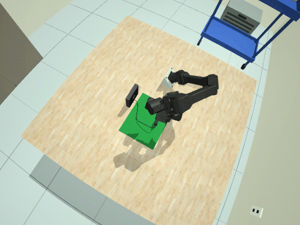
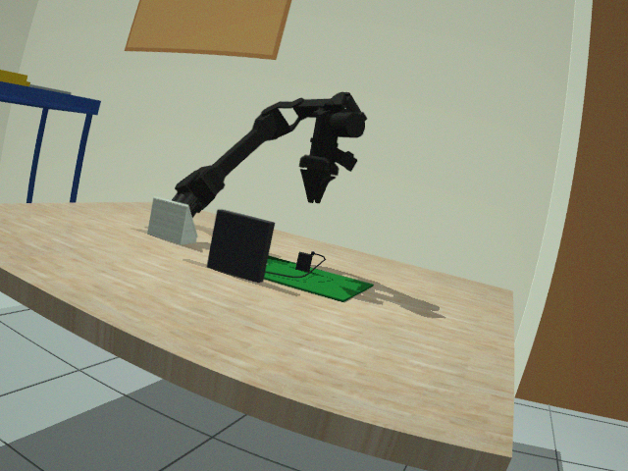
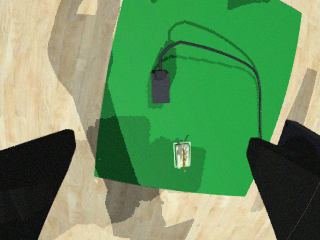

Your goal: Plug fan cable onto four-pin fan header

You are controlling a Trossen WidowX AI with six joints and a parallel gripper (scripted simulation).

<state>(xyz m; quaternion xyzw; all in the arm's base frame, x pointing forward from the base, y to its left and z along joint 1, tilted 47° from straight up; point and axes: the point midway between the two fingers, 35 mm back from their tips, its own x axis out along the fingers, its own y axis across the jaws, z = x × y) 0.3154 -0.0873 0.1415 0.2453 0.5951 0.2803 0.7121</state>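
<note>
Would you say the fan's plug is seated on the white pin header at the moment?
No, the plug sits apart from the header, with green board between them.

Top looks steeply down from well above the bench (image 1: 79, 116) (image 2: 314, 349); exterior looks across it, farther than wrist's close downward view; all share the green board (image 1: 145, 118) (image 2: 340, 289) (image 3: 135, 120).
</note>
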